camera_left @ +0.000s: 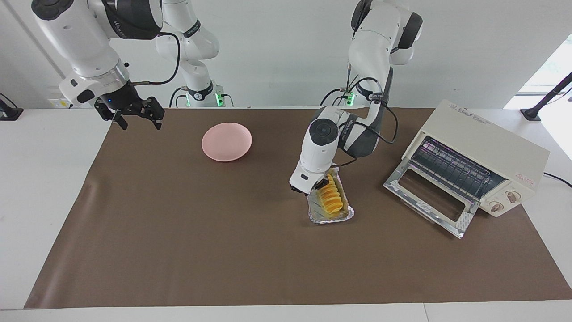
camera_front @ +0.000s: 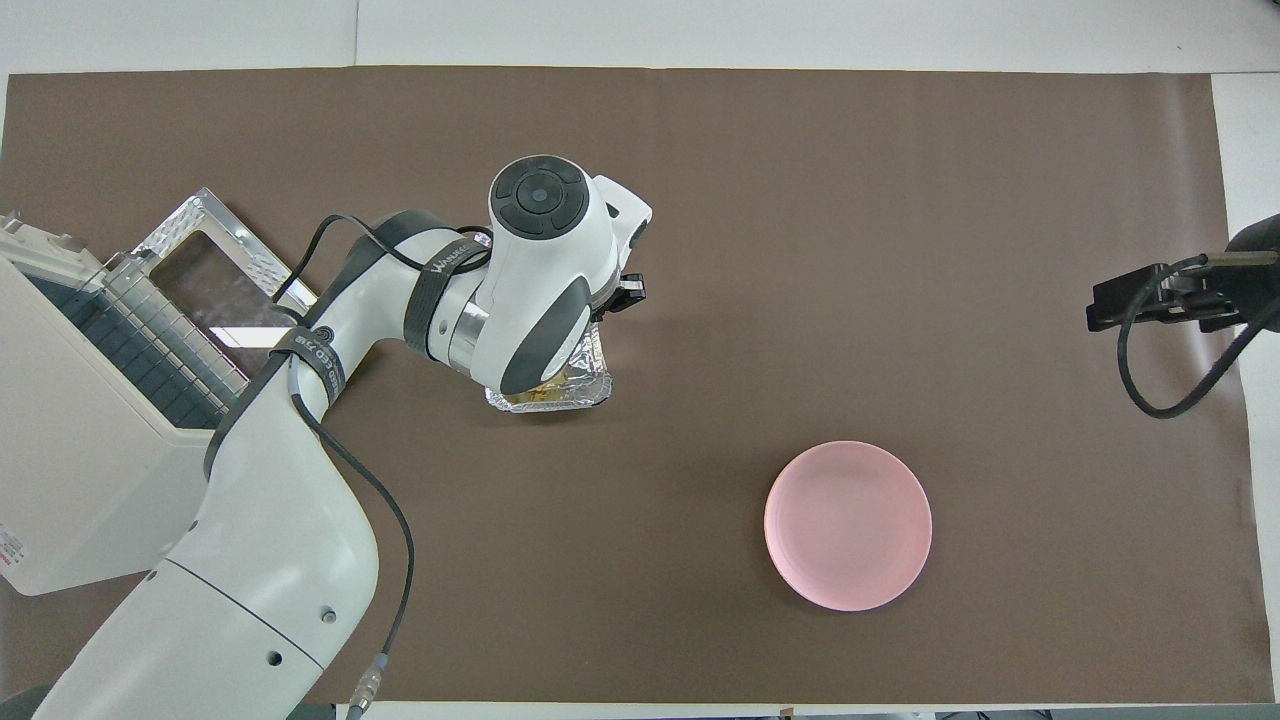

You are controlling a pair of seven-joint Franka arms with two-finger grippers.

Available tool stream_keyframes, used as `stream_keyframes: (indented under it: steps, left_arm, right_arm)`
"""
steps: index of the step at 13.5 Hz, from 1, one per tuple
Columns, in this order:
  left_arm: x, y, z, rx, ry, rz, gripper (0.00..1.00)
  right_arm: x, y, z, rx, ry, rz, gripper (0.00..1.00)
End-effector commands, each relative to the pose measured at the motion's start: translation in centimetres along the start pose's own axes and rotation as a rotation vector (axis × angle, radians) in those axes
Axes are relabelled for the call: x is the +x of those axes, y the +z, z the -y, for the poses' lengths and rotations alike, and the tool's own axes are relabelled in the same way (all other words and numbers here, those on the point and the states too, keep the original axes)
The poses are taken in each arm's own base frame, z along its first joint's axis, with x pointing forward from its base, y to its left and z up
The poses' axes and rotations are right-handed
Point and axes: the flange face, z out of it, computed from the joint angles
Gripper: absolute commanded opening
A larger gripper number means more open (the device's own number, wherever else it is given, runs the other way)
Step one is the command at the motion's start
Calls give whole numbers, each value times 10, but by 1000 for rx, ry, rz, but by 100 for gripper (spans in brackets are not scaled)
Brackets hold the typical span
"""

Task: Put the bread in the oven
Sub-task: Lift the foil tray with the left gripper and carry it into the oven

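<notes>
Lying in a foil tray [camera_left: 349, 213] on the surface beside the open oven [camera_left: 473, 167], the bread [camera_left: 331, 199], judged light, soft and crushable, has its tray met at the robot-side edge by the left pincer [camera_left: 318, 187], finger spread untellable, while the right pincer [camera_left: 136, 114] waits, spread.

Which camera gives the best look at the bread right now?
The facing view. There the bread lies in the foil tray with its ridged top exposed, the left end effector at it. In the overhead view the left arm covers almost all of it.
</notes>
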Motion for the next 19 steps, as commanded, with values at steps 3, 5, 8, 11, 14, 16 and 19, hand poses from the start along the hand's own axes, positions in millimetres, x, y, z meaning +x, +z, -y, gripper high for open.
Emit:
stream_keyframes:
  steps: [3, 5, 8, 11, 14, 16, 19]
  left_arm:
    - [29, -49, 35, 59, -92, -8, 0]
    - [41, -88, 64, 63, -141, -42, 0]
    - [70, -132, 124, 116, -254, -74, 0]
    - [87, -156, 181, 233, -336, -103, 0]
    - [105, -155, 226, 251, -394, -107, 0]
    - [111, -152, 260, 249, -442, -85, 0]
    - [117, -145, 300, 224, -508, -29, 0]
  right_arm:
    - [-3, -7, -4, 4, -14, 9, 100]
    - [-4, -13, -4, 4, -13, 8, 100]
    - [-4, -14, -4, 4, -13, 12, 100]
    - [-4, -14, -3, 4, -15, 11, 100]
    - [-2, -20, -8, -34, -24, -10, 100]
    - [-2, -24, -6, -41, -39, -17, 100]
    - [-2, -24, -6, -40, -41, -17, 100]
